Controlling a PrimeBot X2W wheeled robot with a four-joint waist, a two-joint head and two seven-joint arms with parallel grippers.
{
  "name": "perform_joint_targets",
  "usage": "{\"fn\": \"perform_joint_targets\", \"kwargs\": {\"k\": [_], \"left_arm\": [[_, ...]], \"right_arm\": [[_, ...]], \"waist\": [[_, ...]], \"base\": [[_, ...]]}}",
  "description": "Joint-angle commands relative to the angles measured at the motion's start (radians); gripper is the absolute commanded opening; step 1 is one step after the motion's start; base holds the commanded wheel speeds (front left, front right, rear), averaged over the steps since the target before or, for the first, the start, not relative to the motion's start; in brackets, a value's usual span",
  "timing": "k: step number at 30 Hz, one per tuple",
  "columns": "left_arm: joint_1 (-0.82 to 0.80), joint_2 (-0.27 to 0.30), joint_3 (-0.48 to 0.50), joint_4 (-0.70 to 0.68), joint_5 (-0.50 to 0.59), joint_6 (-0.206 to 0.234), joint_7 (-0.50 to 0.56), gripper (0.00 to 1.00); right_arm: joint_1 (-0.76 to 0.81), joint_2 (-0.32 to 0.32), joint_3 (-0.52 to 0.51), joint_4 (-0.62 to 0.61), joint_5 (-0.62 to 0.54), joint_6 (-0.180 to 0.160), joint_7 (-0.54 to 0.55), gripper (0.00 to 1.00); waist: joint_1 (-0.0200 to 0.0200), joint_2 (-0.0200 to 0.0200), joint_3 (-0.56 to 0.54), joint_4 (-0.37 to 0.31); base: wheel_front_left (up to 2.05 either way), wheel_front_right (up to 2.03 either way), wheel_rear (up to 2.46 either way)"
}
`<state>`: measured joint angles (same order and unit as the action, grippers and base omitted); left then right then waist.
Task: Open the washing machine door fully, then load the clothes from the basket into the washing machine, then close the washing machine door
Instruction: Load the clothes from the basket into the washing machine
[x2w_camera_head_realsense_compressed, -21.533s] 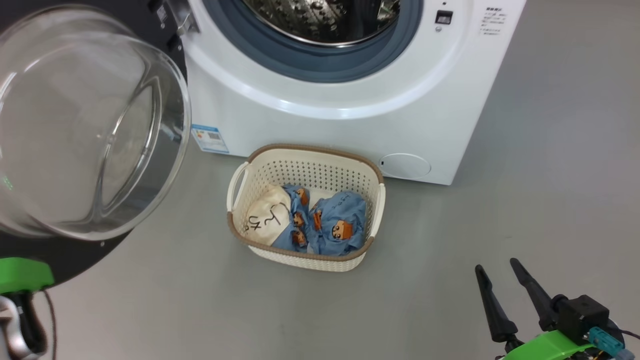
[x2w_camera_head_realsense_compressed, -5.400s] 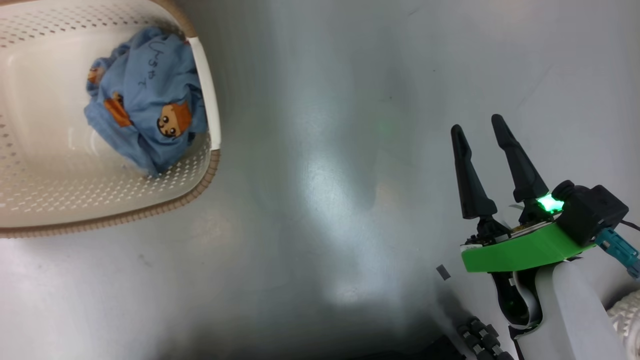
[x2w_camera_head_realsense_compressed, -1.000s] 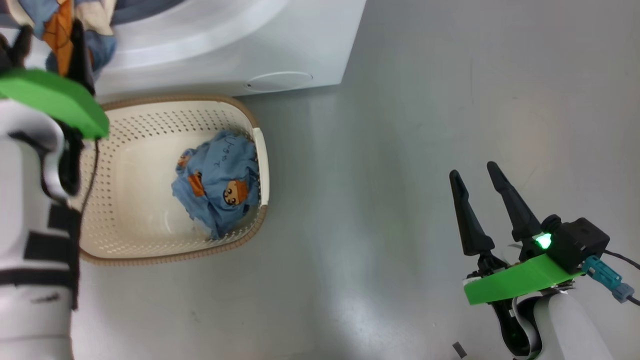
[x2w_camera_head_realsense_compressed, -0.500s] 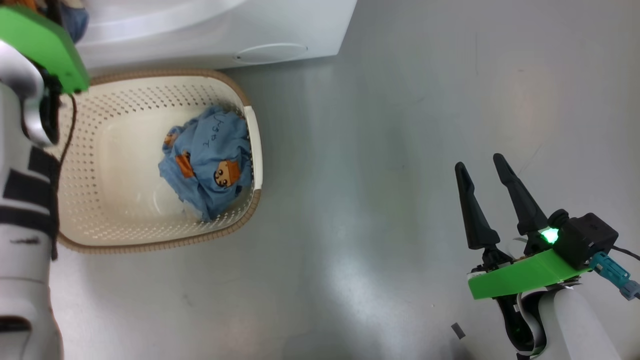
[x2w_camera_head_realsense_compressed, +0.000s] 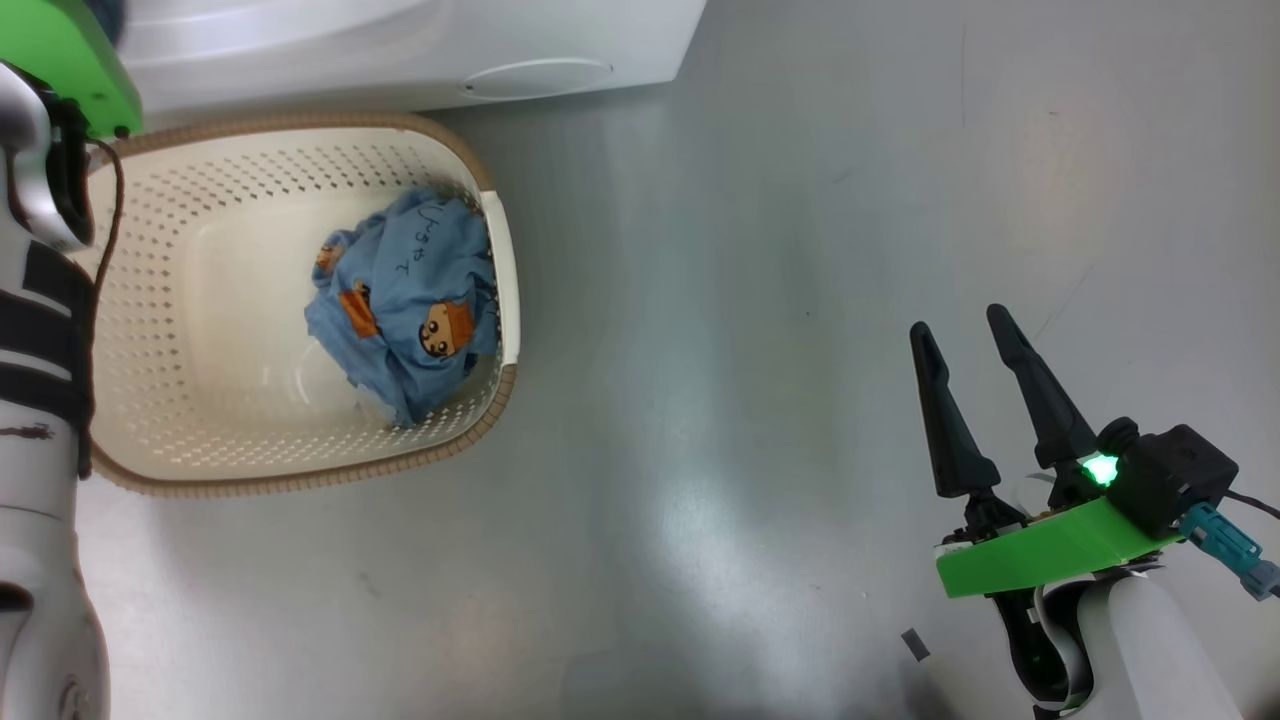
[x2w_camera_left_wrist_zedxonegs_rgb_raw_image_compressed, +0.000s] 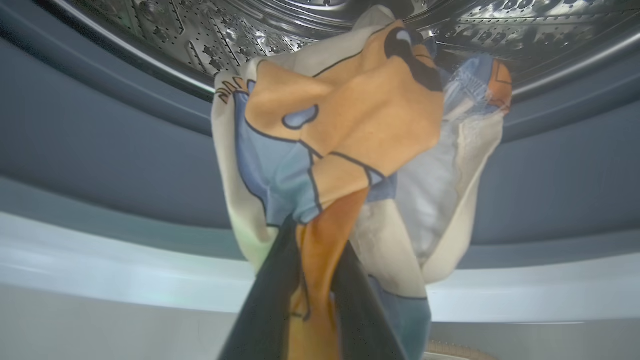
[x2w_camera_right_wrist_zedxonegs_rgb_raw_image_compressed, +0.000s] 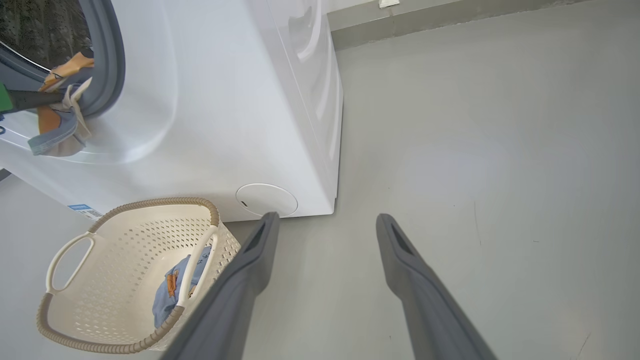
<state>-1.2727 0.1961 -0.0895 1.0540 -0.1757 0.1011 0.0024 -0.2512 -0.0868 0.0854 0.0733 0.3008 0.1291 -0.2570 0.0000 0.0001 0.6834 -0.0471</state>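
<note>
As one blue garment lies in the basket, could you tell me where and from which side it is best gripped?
Pinch the raised top fold of the blue garment, coming straight down through the open top of the basket. It is bunched in a heap against the handle-side wall, so the walls likely block a sideways approach.

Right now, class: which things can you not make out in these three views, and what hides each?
Left wrist view: the held garment covers the fingertips of the left gripper and much of the drum.
Head view: the top edge cuts off the washing machine.
Right wrist view: the near wall of the basket hides part of the blue garment.
</note>
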Motion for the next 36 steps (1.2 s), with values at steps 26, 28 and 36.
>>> {"fn": "perform_joint_targets", "kwargs": {"k": [26, 28, 36], "left_arm": [[-0.134, 0.004, -0.019, -0.040, -0.033, -0.088, -0.263, 0.00], [-0.137, 0.008, -0.014, -0.059, -0.035, -0.088, -0.263, 0.00], [-0.161, 0.028, -0.008, -0.115, -0.029, -0.082, -0.264, 0.00]], "right_arm": [[0.026, -0.003, 0.036, -0.009, 0.011, 0.002, -0.005, 1.00], [0.032, -0.004, 0.036, -0.010, 0.012, 0.002, -0.005, 1.00], [0.050, -0.004, 0.028, -0.016, 0.013, 0.002, -0.005, 1.00]], "waist": [[0.0000, -0.0001, -0.031, -0.022], [0.0000, -0.0001, -0.028, -0.027], [0.0000, -0.0001, 0.009, -0.035]], "base": [[0.00, 0.00, 0.00], [0.00, 0.00, 0.00], [0.00, 0.00, 0.00]]}}
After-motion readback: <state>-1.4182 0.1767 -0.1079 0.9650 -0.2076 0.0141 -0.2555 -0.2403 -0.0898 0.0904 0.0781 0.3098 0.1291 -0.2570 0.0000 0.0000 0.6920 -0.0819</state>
